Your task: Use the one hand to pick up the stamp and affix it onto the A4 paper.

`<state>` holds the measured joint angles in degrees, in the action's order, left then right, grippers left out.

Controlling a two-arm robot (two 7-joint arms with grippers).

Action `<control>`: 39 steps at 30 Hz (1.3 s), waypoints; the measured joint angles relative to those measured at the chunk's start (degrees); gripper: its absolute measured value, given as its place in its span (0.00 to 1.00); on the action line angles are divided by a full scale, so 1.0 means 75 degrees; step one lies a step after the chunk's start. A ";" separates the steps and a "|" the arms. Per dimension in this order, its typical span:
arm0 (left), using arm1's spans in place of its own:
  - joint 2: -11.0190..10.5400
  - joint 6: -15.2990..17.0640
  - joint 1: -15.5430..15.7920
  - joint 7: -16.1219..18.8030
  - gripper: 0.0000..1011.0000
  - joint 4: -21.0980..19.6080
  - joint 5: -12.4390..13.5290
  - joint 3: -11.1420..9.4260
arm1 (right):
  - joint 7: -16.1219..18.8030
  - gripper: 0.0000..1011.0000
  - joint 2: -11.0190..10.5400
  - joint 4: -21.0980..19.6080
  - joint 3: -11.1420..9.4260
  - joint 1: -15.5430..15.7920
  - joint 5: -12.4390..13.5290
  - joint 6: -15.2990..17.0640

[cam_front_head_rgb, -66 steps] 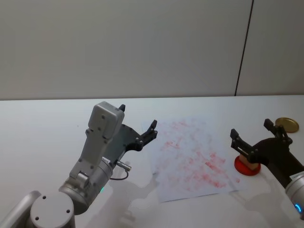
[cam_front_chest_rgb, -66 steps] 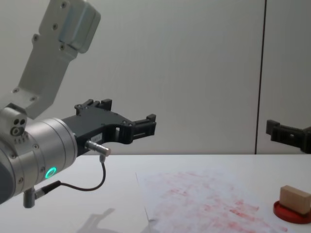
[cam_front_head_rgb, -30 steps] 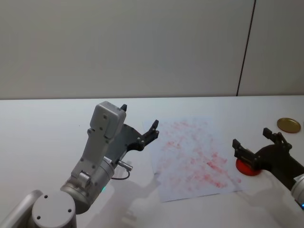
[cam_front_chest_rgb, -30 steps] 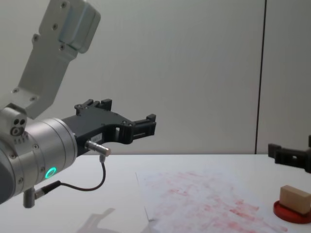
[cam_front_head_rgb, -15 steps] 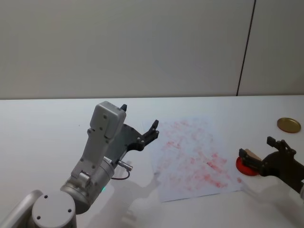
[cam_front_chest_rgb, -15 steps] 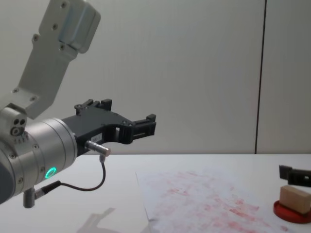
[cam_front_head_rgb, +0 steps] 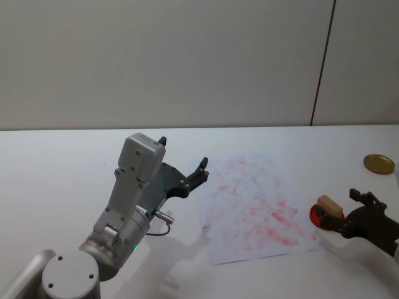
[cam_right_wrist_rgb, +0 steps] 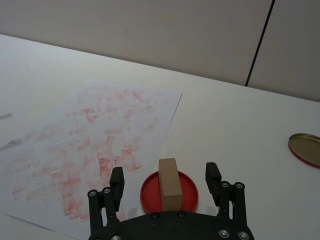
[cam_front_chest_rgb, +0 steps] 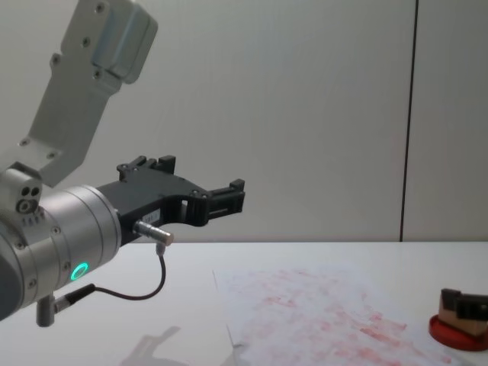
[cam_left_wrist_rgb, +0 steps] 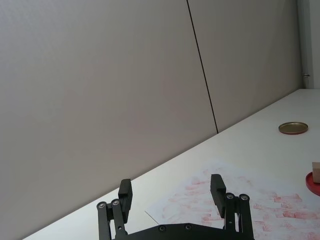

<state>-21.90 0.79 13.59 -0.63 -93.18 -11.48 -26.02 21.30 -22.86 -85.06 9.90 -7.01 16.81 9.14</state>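
The head view looks forward and down from above onto the table (cam_front_head_rgb: 50, 156), with the A4 paper (cam_front_head_rgb: 252, 205) right of centre. The chest view sits low and faces across the table, the paper nearly edge-on at lower right. The left wrist view looks out over the left end effector (cam_left_wrist_rgb: 170, 187) at frame bottom, close to the paper. The right wrist view is close, looking down past the right end effector (cam_right_wrist_rgb: 165, 171) onto the stamp (cam_right_wrist_rgb: 168, 182), lower centre. All four share the paper.

Round red ink pad (cam_right_wrist_rgb: 149, 191) on white table (cam_front_head_rgb: 62, 163) — flat gold lid (cam_right_wrist_rgb: 306, 148) well apart
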 joint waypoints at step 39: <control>0.0000 0.0000 0.0000 0.0000 0.98 0.0000 0.0000 0.0000 | 0.0143 0.22 0.0225 0.0882 0.0228 -0.0465 -0.0411 -0.0260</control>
<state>-21.90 0.79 13.59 -0.62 -93.18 -11.48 -26.02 22.37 -21.17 -78.45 11.61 -10.50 13.73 7.19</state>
